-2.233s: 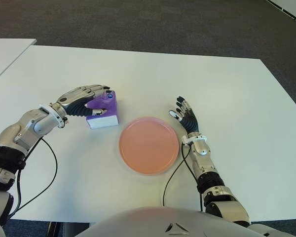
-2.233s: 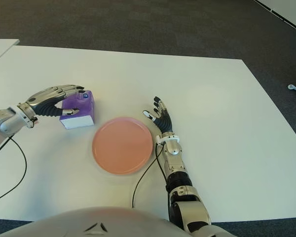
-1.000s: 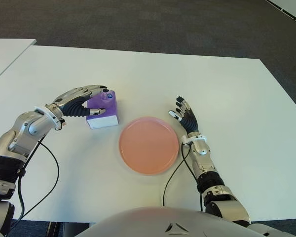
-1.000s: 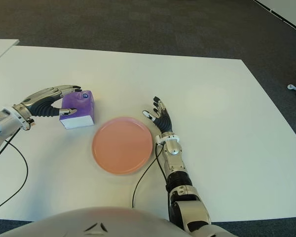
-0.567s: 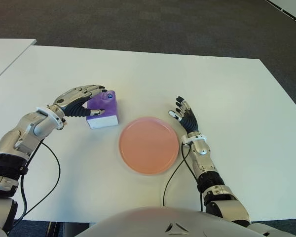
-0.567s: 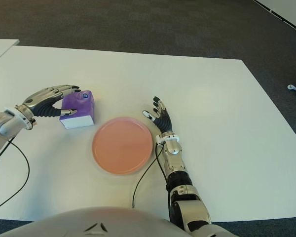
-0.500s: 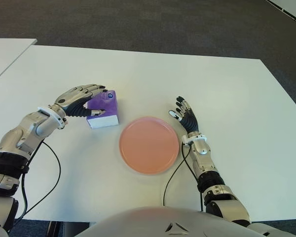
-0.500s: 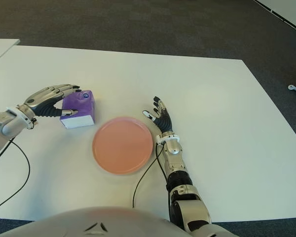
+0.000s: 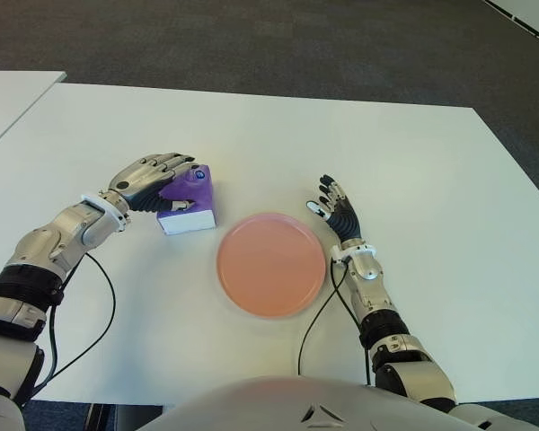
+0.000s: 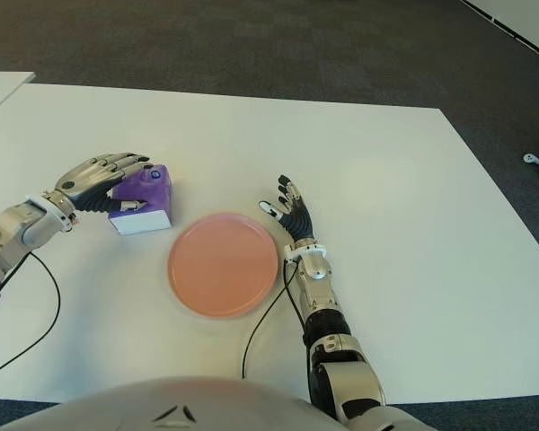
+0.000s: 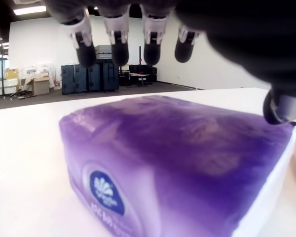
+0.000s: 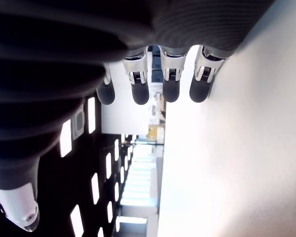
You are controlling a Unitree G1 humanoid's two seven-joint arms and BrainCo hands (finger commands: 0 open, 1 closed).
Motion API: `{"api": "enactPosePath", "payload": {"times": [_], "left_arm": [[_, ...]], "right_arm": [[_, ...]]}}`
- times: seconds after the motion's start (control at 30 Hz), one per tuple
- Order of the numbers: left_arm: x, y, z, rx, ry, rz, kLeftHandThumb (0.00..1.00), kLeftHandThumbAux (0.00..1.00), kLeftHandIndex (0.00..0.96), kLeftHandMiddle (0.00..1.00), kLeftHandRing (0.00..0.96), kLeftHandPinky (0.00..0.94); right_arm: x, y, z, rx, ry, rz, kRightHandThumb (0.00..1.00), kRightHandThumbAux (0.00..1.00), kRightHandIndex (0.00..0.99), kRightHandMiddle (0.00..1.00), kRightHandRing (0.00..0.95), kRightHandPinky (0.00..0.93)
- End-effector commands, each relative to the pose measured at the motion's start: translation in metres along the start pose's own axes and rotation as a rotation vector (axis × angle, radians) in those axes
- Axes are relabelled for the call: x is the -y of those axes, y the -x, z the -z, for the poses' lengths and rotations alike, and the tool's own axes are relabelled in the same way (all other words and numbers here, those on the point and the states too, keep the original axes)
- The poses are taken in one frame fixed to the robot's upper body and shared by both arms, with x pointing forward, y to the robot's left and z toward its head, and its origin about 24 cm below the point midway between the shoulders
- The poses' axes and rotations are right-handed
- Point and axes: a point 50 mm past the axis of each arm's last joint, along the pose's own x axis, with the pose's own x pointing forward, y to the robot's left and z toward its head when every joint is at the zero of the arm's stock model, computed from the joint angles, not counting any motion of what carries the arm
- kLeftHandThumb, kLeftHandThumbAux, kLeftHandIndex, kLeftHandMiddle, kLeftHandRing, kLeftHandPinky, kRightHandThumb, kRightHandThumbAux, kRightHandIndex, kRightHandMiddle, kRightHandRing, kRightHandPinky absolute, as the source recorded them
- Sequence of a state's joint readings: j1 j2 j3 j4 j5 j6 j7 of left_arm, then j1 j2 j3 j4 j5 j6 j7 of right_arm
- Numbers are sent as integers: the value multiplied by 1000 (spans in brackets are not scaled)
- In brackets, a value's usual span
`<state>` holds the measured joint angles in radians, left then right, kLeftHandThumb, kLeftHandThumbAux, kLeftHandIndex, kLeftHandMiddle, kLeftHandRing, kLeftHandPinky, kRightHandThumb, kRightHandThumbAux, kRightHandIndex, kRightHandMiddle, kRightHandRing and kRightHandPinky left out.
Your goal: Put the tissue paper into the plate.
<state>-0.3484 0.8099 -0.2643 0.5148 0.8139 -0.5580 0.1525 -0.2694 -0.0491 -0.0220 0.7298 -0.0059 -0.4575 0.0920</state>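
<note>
Cable [image 9: 316, 314] trails along the white tabletop [image 9: 431, 180] nearest the robot's body, running up toward the right robot hand [image 9: 340, 214], which shows just right of the plate [image 9: 271, 264] with its fingers spread and nothing in them. The pink plate lies bare in the middle, a little nearer than the tissue pack.

Farther off and to the left, the purple tissue paper [image 9: 189, 198] sits on the tabletop, close to the plate's rim but apart from it and wholly outside it. The left robot hand [image 9: 153, 178] arches over the pack from its left side; the left wrist view shows the fingertips [image 11: 118, 47] hanging clear above the purple top and the thumb at the far edge, so the hand is apart, not clamped on anything.

Compared with a second ago, the left forearm has drawn in and the hand has settled lower and more squarely over the pack, while the pack itself has not shifted. That reads as the final lining-up for a grasp: the fingers have yet to close, and lifting and carrying to the plate remain undone.
</note>
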Motion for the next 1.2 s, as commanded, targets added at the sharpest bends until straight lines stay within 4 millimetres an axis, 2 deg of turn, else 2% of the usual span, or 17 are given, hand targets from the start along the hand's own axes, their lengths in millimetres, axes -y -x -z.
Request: {"api": "enactPosePath", "payload": {"times": [0.03,0.67,1.2], "left_arm": [[8,-3,-2,8,-16,25,117,271,0,0,0,0],[9,-3,-3,12,38,39,129,261,0,0,0,0],[-9,5,-6,28,190,37,152,277,0,0,0,0]], "right_arm": [[1,34,50,-253,-30,13,0,618,0,0,0,0],[0,36,49,-236,-27,-6,0,614,0,0,0,0],[-3,37,47,-228,-14,-21,0,592,0,1,0,0]]}}
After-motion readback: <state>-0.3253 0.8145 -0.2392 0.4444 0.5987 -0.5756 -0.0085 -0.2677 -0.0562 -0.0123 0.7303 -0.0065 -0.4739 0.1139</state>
